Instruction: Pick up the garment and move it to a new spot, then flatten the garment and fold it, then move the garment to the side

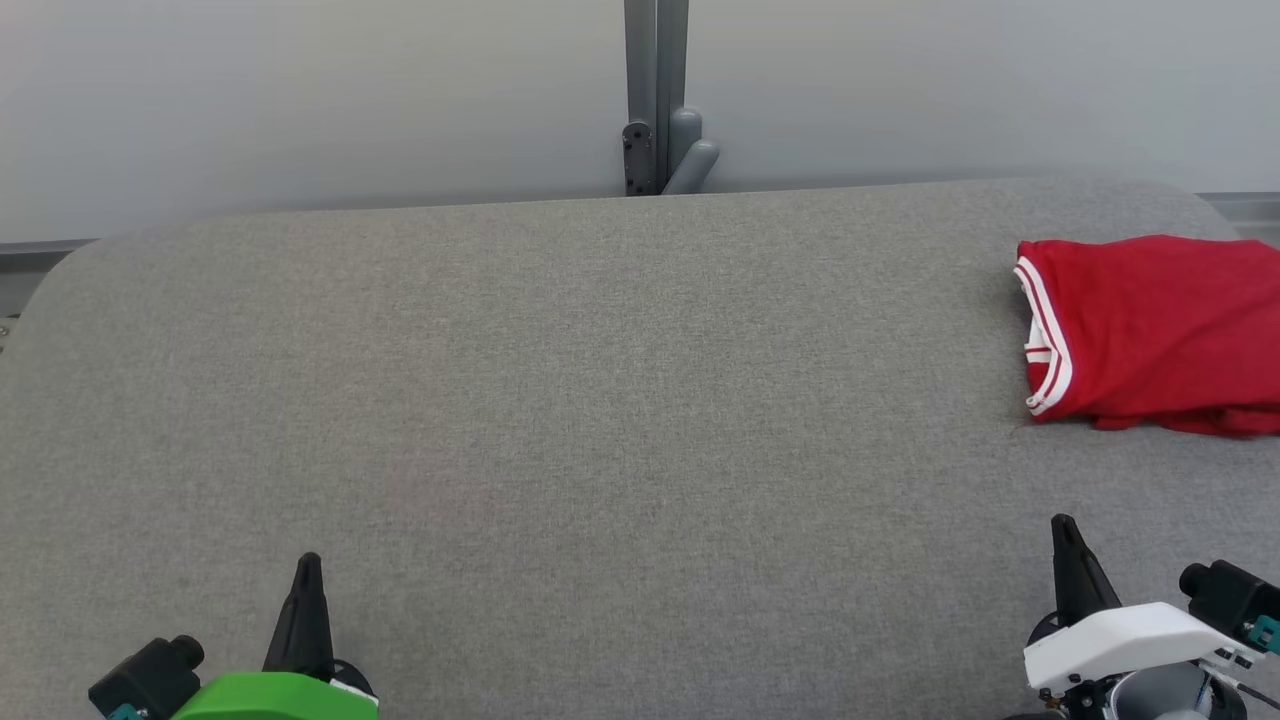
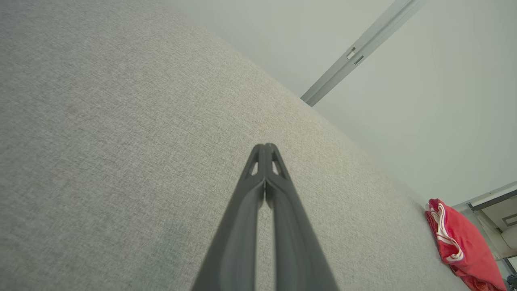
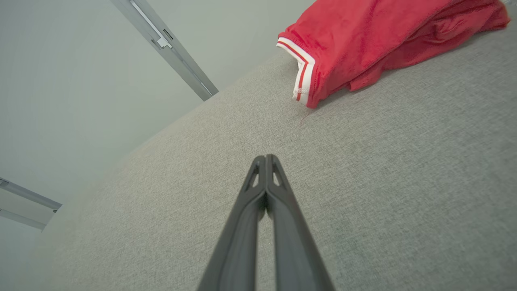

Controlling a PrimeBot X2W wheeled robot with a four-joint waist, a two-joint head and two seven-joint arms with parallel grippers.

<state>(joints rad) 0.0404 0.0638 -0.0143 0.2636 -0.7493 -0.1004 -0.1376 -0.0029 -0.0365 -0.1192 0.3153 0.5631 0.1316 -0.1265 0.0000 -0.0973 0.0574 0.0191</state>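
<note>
Currently, garment location: the red garment point(image 1: 1150, 335) lies folded on the far right part of the grey fabric table point(image 1: 600, 400), near its back edge.
Long axis: runs left to right across the head view, roughly along the table's back edge.
Facing: the end with the white-and-red striped band points to the robot's left, toward the middle of the table.
Layers: several layers are stacked, and the near edge is rumpled, with lower cloth sticking out under the top layer.
Cut off: the garment's right end runs past the head view's right border, so its full length cannot be told.
Left gripper point(image 1: 308, 565): the jaws are pressed together with nothing between them. It is low over bare fabric at the near left, well apart from the garment.
Right gripper point(image 1: 1063, 525): the jaws are likewise pressed together and hold nothing. It is at the near right, with the garment beyond its tip and not touching it.
Background: a grey post point(image 1: 655, 95) stands against the pale wall behind the table.
</note>
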